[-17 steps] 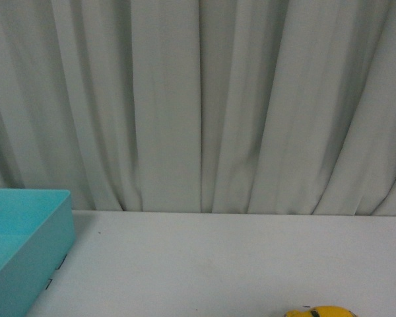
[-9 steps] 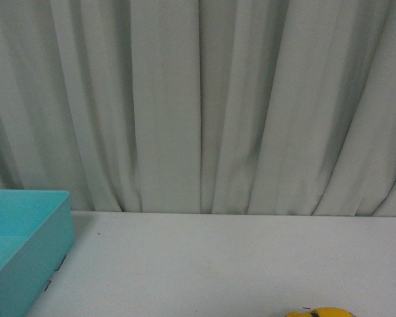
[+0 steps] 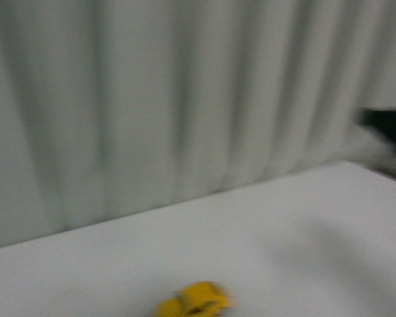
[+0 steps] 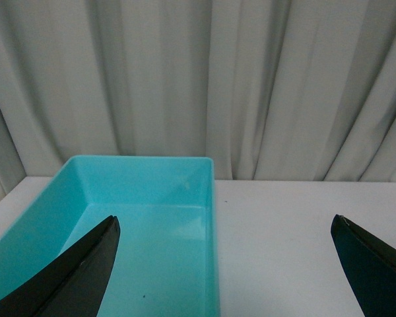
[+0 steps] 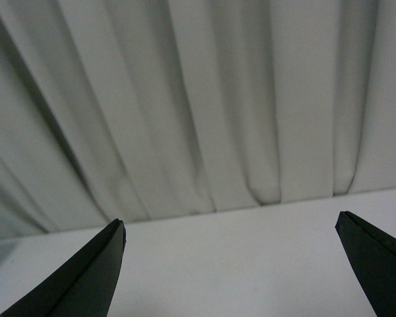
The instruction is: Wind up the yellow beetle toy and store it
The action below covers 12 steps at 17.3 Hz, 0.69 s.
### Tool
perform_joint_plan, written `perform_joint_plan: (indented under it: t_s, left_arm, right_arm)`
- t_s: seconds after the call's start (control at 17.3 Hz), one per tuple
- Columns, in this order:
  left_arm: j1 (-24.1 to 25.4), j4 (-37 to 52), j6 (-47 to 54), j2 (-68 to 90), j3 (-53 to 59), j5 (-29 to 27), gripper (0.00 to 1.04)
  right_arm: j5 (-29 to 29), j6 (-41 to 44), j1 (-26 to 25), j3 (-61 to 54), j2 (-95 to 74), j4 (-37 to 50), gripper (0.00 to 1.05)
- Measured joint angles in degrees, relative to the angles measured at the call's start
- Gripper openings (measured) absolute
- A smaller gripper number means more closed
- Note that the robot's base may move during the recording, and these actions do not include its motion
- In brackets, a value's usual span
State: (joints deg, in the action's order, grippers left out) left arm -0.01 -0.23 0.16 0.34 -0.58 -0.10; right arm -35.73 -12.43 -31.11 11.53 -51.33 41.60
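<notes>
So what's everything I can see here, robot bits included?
yellow beetle toy: one, yellow, on the table near the bottom edge of the front view; blurred.
bin: one, turquoise, open-topped, on the table in front of the curtain; shows in the left wrist view, with a sliver at the left edge of the right wrist view.
table: one, white, under the toy and the bin.
curtain: one, pale grey, pleated, hanging behind the table.
dark shape: one, black, at the right edge of the front view; too blurred to identify.
left gripper: one, black, open, holding nothing, facing the bin.
right gripper: one, black, open, holding nothing, facing bare table and curtain.
</notes>
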Motion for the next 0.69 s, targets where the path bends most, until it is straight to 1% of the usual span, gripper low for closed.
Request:
perform_joint_plan:
  t_s: [0.06,0.12,0.17,0.23,0.29,0.35,0.41,0.46,0.52,0.64,0.69]
  left_arm:
    - [0.0,0.0,0.0,0.0,0.0,0.0,0.98]
    - [0.0,0.1,0.0,0.0,0.0,0.1,0.98]
    - [0.0,0.0,0.0,0.0,0.0,0.1,0.98]
    - [0.0,0.0,0.0,0.0,0.0,0.1,0.98]
    - [0.0,0.0,0.0,0.0,0.0,0.1,0.98]
    - [0.0,0.0,0.0,0.0,0.0,0.1,0.98]
    - [0.0,0.0,0.0,0.0,0.0,0.1,0.98]
    - [0.0,0.0,0.0,0.0,0.0,0.1,0.98]
    - [0.0,0.0,0.0,0.0,0.0,0.1,0.98]
    - [0.0,0.0,0.0,0.0,0.0,0.1,0.98]
    - [0.0,0.0,0.0,0.0,0.0,0.1,0.98]
  right_arm:
    - [0.8,0.0,0.2,3.0,-7.2,5.8,0.98]
    - [1.2,-0.2,1.5,7.0,-15.1,10.8,0.98]
    - [2.6,-0.2,3.4,10.7,-21.8,14.0,0.98]
    - [3.2,-0.2,5.1,13.8,-26.3,13.3,0.98]
    - [3.1,0.3,8.1,17.9,-32.5,12.9,0.98]
    - [2.1,2.1,11.8,23.1,-38.4,9.5,0.98]
    - [0.9,5.1,14.8,28.1,-43.8,8.5,0.98]
    - [-2.4,9.2,16.7,33.2,-47.9,4.1,0.98]
    - [-6.3,13.1,17.7,36.9,-50.6,-0.7,0.98]
    - [-14.2,21.7,18.0,40.7,-52.8,-9.2,0.98]
    - [-19.7,28.2,17.6,43.3,-53.5,-17.2,0.98]
